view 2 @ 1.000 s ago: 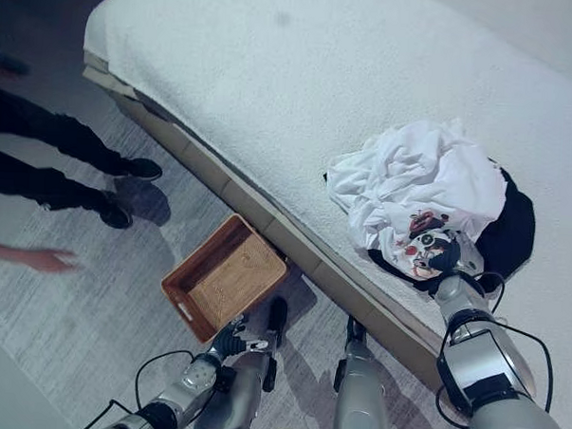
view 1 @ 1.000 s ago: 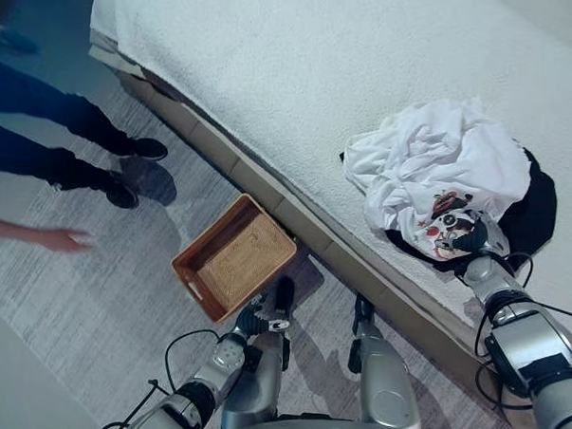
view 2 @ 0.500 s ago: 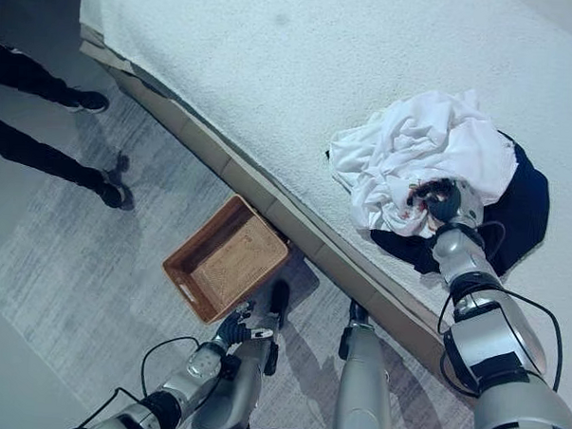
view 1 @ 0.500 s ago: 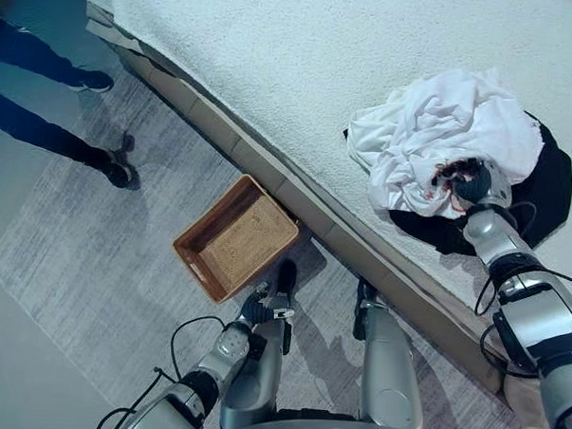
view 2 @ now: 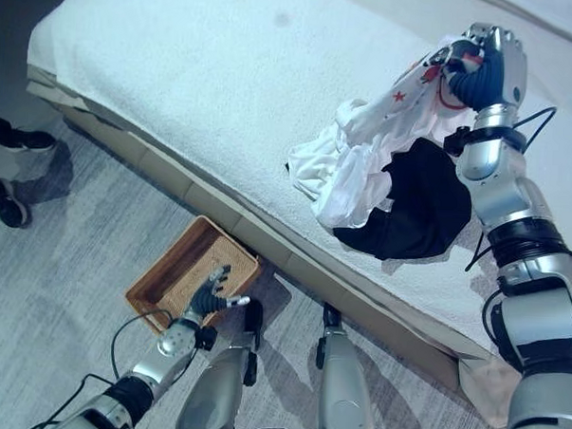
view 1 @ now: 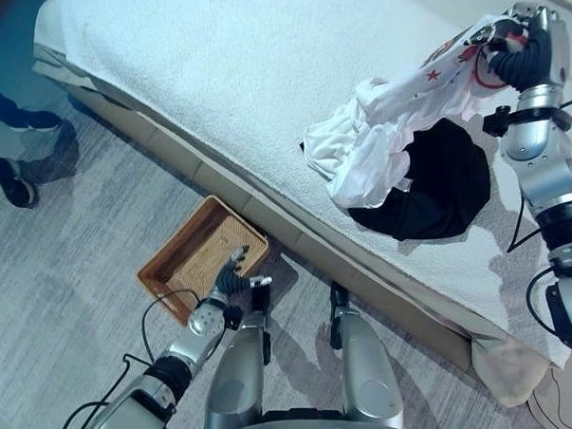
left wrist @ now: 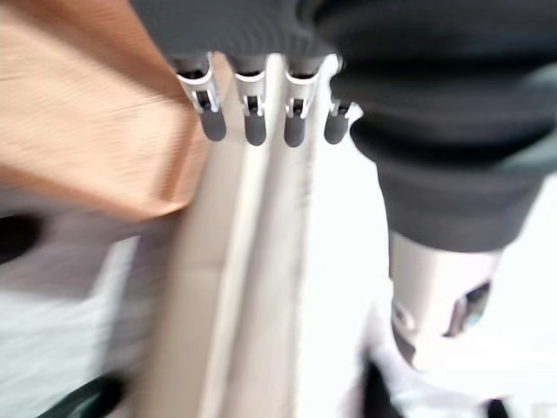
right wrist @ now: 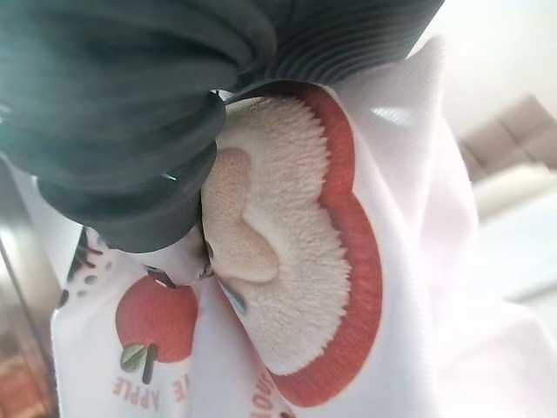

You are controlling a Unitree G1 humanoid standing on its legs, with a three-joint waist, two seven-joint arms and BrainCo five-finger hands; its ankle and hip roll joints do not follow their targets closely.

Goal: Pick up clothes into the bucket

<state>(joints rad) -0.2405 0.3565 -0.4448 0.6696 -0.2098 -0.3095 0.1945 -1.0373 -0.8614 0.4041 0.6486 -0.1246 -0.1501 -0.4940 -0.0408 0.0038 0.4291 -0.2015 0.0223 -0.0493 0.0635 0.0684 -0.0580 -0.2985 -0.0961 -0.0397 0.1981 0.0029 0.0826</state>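
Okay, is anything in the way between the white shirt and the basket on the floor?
Nothing visible. The right hand holds the white shirt up over the bed; the basket sits open below the bed's edge.

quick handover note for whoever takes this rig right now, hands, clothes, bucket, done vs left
Right hand: raised above the bed, shut on the white printed garment, whose lower part trails down onto the bed.
Left hand: open, holding nothing, low beside the brown basket.
Dark garment: lying on the bed, partly under the white one.
Basket: on the floor by the bed's edge, nothing visible in it.
A person's shoes are at the view's left side.
Done: white garment gripped and partly lifted.
Left: carry it to the basket and drop it in, then fetch the dark garment.
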